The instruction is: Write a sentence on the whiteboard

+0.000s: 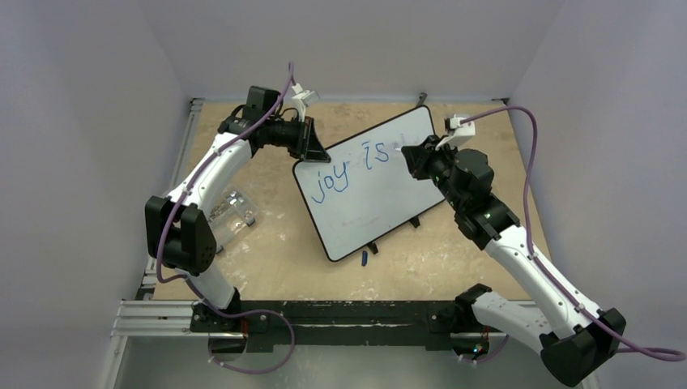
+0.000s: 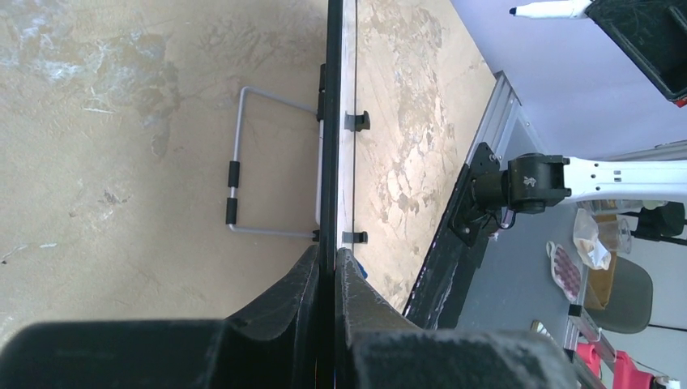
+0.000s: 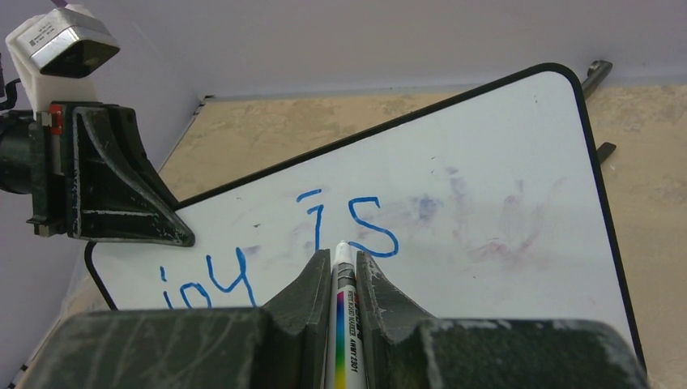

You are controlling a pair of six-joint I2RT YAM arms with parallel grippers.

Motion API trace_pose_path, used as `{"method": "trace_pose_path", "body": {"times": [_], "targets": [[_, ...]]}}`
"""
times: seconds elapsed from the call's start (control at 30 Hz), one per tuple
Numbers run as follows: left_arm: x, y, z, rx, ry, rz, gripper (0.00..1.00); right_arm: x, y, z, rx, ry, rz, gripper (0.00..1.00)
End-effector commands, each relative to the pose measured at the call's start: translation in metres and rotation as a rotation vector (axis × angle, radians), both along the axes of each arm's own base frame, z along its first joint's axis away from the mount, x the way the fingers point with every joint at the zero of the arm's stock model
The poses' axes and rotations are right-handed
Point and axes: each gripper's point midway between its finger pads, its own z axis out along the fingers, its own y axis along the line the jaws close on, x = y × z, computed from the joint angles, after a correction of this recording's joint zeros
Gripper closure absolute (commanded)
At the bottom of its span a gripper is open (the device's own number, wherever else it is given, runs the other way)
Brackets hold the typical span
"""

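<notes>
Marker point(image 3: 346, 324) clamped in right claw point(image 3: 336, 261), left claw point(image 2: 328, 258) pinching whiteboard point(image 3: 494, 154); blue cap point(image 1: 364, 258) lies nearby.

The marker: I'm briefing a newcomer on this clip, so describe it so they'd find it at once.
Start at the whiteboard set askew mid-table. The right gripper reaches over its far right part. The marker is the white pen clamped in its jaws, tip near the blue "is", alone in having a rainbow stripe down its barrel.

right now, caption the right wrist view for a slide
Right tool gripping a marker at the whiteboard, blue writing "joy is" ahead of its tip
</notes>
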Motion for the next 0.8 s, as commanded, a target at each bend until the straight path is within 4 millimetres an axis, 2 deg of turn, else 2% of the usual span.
{"method": "trace_pose_path", "body": {"times": [0.0, 0.13, 0.27, 0.43, 0.77], "targets": [[0.005, -0.001, 0.03, -0.025, -0.162, -0.018, 1.0, -0.004, -0.005, 0.003, 0.007, -0.02, -0.013, 1.0], [0.005, -0.001, 0.029, -0.023, -0.158, -0.025, 1.0, -0.009, -0.005, -0.012, -0.005, -0.004, 0.002, 1.0], [0.005, -0.002, 0.027, -0.024, -0.157, -0.033, 1.0, -0.017, 0.005, -0.027, -0.011, 0.006, 0.074, 1.0], [0.007, -0.002, 0.023, -0.018, -0.149, -0.029, 1.0, -0.025, 0.013, -0.036, 0.002, -0.019, 0.14, 1.0], [0.01, -0.003, 0.019, -0.013, -0.134, -0.024, 1.0, -0.062, 0.057, -0.056, 0.088, -0.022, 0.45, 1.0]]}}
